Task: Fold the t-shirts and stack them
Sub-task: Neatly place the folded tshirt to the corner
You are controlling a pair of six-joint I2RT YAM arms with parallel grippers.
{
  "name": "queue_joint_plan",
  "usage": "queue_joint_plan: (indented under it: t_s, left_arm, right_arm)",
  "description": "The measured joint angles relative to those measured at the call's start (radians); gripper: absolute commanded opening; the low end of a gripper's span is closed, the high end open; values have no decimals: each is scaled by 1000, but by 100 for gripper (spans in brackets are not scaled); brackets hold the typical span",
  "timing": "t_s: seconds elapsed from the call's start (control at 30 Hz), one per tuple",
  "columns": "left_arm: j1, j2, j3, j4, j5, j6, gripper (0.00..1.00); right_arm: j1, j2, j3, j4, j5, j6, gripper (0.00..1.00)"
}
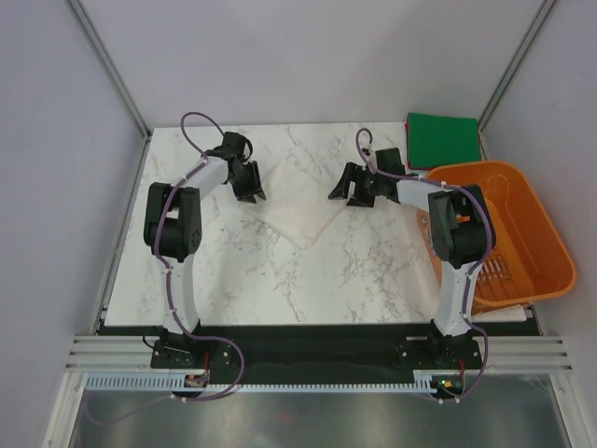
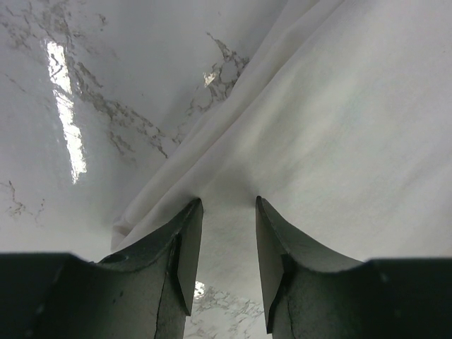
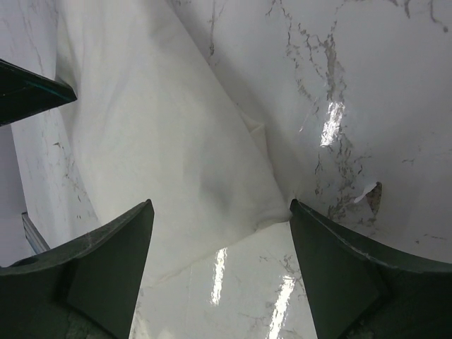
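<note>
Top external: the white tee (image 1: 298, 210) lies flat in the middle of the marble table (image 1: 373, 271), folded to a rough diamond, with a gripper at each of its far corners.
Left gripper (image 1: 252, 194): hangs over the tee's far-left corner, fingers angled down toward the cloth.
Right gripper (image 1: 338, 194): hangs over the tee's far-right corner, facing the left one across the cloth.
Left wrist: the left gripper (image 2: 227, 205) has its jaws partly apart with nothing pinched between them. A layered edge of the white tee (image 2: 339, 127) runs diagonally just past the tips. Cloth spreads to the right of that edge and bare table (image 2: 106, 70) shows to the left.
Right wrist: the right gripper (image 3: 220, 205) has its jaws spread wide and holds nothing. A corner of the white tee (image 3: 162, 141) sits in the gap, its point almost at the right-hand fingertip, with glossy table (image 3: 367, 70) beyond.
Green tee (image 1: 441, 140): folded square in the far-right corner of the table, well apart from both grippers.
Basket (image 1: 522, 215): orange and slatted, at the table's right edge, just in front of the green tee.
In between: the right arm's upright link stands between the basket and the white tee.
</note>
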Motion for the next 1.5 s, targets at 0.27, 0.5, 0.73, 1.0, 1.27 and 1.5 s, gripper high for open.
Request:
queue_joint_plan:
  t_s: [0.27,0.5,0.73,1.0,1.27,1.5]
  left_arm:
    - [3,-6,-12,11,3,-3,44]
    - [4,-10,-22,23,10,-9,44]
    - [4,-15,-33,33,10,-10,44]
    - [5,-17,-38,38,11,-11,44]
    - [13,-34,-71,59,27,-42,45]
    - [21,-55,-76,15,71,-60,50]
  right_arm:
    - [0,-30,-77,93,12,84,87]
    - [19,-51,-124,151,46,132,87]
    - [34,-51,-128,166,75,135,84]
    - [39,-52,-128,163,103,134,75]
    - [39,-19,-106,148,136,106,29]
    - [40,1,-63,101,143,57,0]
